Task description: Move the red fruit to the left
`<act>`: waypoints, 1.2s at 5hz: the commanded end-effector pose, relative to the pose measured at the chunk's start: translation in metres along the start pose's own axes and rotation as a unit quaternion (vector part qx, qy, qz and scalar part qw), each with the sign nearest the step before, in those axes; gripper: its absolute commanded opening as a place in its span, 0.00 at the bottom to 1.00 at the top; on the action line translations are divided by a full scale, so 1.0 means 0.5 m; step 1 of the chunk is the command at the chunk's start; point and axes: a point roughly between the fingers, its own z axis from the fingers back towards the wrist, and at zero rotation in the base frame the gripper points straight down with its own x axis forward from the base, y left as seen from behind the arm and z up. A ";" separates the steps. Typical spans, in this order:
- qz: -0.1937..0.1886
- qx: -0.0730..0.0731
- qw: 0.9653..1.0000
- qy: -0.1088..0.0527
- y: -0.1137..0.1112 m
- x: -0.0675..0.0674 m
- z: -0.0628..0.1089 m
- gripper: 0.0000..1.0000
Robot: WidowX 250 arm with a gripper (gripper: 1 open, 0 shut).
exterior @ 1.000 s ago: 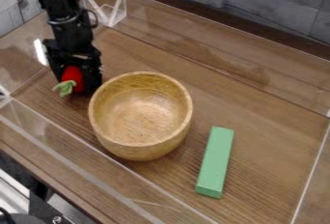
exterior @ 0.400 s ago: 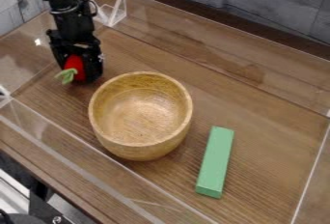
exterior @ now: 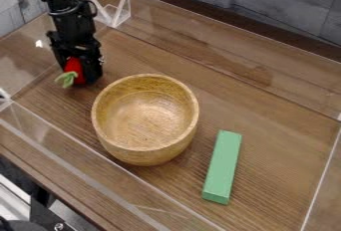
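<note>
Currently, a wooden table (exterior: 266, 86) walled by clear plastic panels is seen from above and to one side. Near its far-left corner, a black gripper (exterior: 80, 68) is pointed straight down over the red fruit (exterior: 76, 74), a small bright-red ball with a green leaf piece jutting out toward the table's left edge. The fruit is framed between the jaws and rests on the wood, just beside the far-left rim of a wooden bowl (exterior: 147, 117). The jaws are closed on the fruit, gripping it.

Compared with a second ago, the gripper and the fruit are found a little farther toward the far-left corner; in the last half second hardly anything has shifted. This is judged to mean the gripper has the fruit in its grasp. A long green block (exterior: 222, 165) lies untouched near the front-right, well apart.
</note>
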 end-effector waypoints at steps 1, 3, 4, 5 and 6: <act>0.001 -0.006 1.000 -0.001 0.001 -0.003 0.012 1.00; -0.002 -0.008 1.000 -0.025 -0.045 -0.003 0.050 1.00; -0.012 -0.011 0.999 -0.033 -0.052 0.011 0.076 1.00; -0.011 -0.013 0.999 -0.048 -0.085 0.024 0.122 1.00; -0.007 -0.018 0.998 -0.055 -0.104 0.029 0.157 1.00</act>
